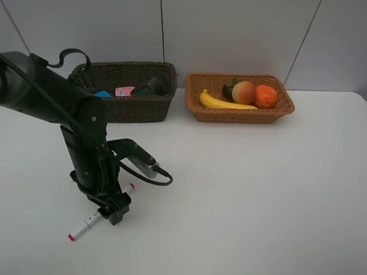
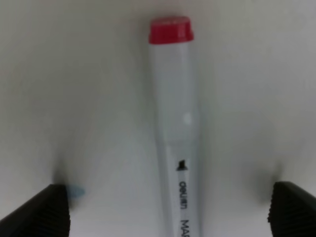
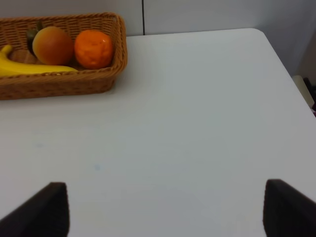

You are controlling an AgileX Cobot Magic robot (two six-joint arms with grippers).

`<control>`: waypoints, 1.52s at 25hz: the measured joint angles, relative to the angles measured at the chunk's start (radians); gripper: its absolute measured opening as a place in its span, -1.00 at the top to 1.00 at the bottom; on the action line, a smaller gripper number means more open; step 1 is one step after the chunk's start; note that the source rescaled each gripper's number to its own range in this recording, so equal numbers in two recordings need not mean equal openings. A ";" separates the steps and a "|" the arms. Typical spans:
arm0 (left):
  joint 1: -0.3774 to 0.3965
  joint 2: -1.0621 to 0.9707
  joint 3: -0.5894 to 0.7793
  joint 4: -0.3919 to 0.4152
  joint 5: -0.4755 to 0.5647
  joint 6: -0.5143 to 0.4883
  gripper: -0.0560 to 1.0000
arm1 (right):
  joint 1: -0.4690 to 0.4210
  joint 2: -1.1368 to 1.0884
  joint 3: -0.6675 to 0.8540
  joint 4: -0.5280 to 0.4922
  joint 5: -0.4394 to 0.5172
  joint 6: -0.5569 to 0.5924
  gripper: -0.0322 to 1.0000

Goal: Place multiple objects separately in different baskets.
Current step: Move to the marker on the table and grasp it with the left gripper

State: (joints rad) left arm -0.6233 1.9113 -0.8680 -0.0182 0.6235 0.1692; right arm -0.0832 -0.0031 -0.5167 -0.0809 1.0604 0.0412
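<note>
Wicker basket [image 1: 241, 115]: banana [image 1: 223, 102], peach [image 1: 244, 91], orange [image 1: 265, 96].

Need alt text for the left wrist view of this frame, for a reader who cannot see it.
A white red-tipped marker lies on a white table, centred between the open jaws of the left gripper, which sit apart on either side of it without touching. Its red cap points away from the camera; black lettering shows on the barrel.

My black, finely ribbed matt fingertips [image 2: 49, 210] flank a smooth, glossy white plastic marker [image 2: 175, 143] with a red cap on the smooth matt white tabletop [image 1: 258, 189]. Upper frame: rough woven wicker, one dark brown basket [image 1: 135, 106], one orange-tan basket [image 1: 241, 113].
</note>
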 joint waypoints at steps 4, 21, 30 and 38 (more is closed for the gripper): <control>-0.001 0.000 0.000 0.000 -0.003 -0.004 -1.00 | 0.000 0.000 0.000 0.000 0.000 0.000 -1.00; -0.001 0.000 0.000 0.000 -0.003 -0.004 -0.87 | 0.000 0.000 0.000 0.000 0.000 0.000 -1.00; -0.001 0.000 0.000 0.000 0.005 -0.004 0.84 | 0.000 0.000 0.000 0.000 0.000 0.000 -1.00; -0.001 0.000 0.000 0.000 0.014 -0.004 0.84 | 0.000 0.000 0.000 0.000 0.000 0.000 -1.00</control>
State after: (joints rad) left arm -0.6243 1.9113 -0.8680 -0.0182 0.6377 0.1655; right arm -0.0832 -0.0031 -0.5167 -0.0809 1.0604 0.0412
